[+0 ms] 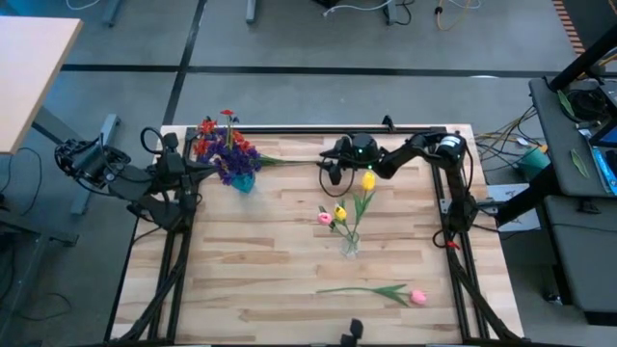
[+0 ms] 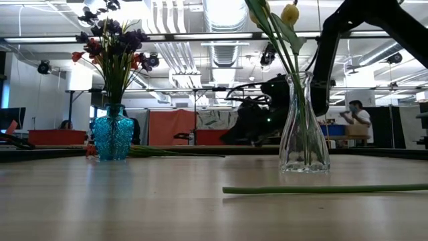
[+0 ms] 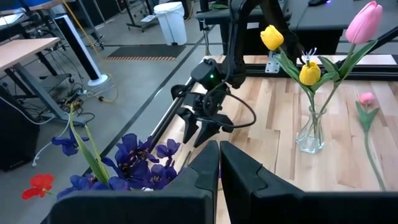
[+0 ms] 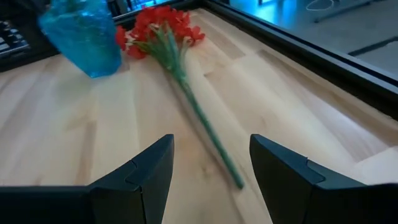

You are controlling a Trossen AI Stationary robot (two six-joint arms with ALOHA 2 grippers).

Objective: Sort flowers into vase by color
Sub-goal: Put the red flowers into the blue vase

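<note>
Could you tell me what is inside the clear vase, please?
The clear vase holds two yellow tulips and one pink tulip. The stems' lower ends blur behind the glass.

No text, label, brand or number is readable in any view.

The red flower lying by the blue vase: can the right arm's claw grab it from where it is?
Probably yes. The right claw hangs open over the stem end of the red flower, with only bare table between. The blue vase stands off to the side.
</note>
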